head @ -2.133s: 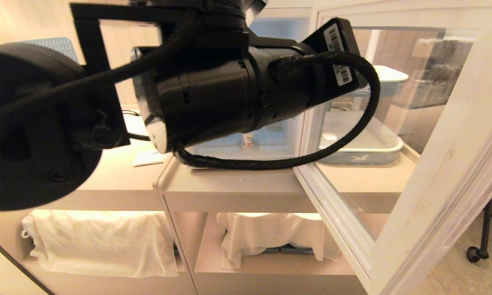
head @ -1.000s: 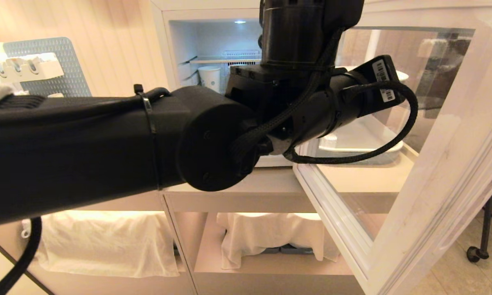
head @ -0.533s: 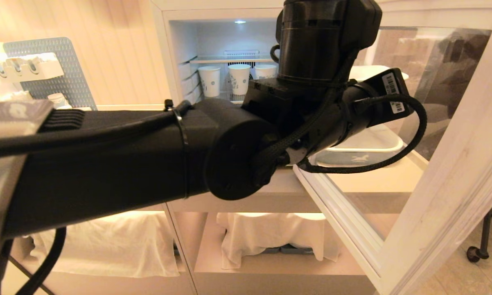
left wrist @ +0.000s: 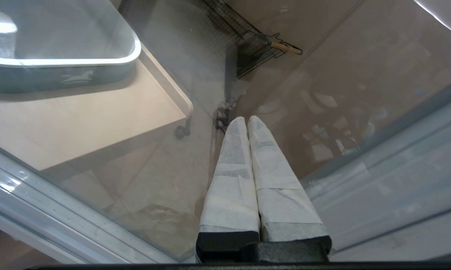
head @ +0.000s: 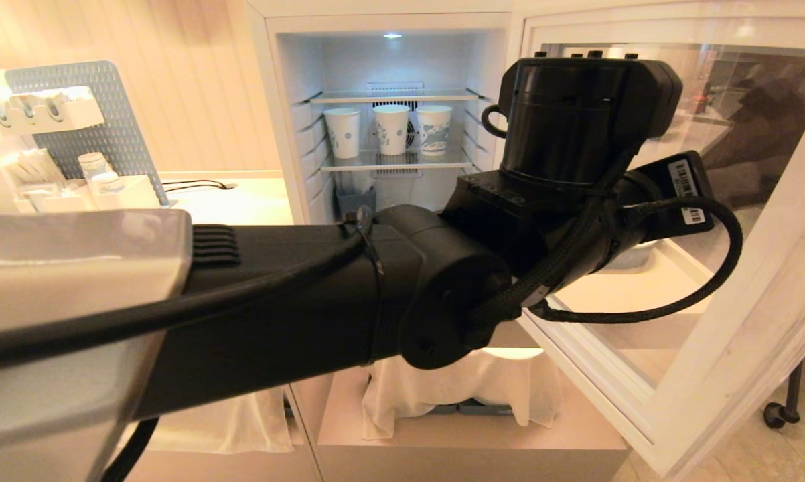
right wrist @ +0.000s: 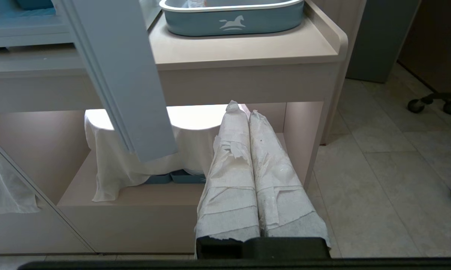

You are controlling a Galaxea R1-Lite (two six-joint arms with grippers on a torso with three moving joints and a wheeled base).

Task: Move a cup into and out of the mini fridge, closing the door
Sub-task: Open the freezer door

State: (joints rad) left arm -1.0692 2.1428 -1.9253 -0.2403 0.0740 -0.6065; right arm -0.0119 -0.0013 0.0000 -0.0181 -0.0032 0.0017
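Compared with the earlier head pictures, more of the mini fridge (head: 389, 100) interior is uncovered, because the left arm has swung away to the right, toward the open door (head: 744, 281).

Going from left to right with the fridge as landmark: on its middle wire shelf three paper cups (head: 390, 129) are seen standing in a row. To the right of the fridge the left gripper (left wrist: 247, 123) is held against the inner side of the door glass, its wrapped fingers pressed together with nothing between them. The right gripper (right wrist: 244, 108) is parked low, below the fridge's counter, fingers also together and empty.

The small cup seen earlier on the fridge floor is out of sight now; the fridge floor is hidden behind the left arm, so its place cannot be told. It is judged to be light, thin-walled and easily crushed or tipped. It is best taken gently around the body under the wider lid. Whether the left fingertips really touch the glass cannot be told.
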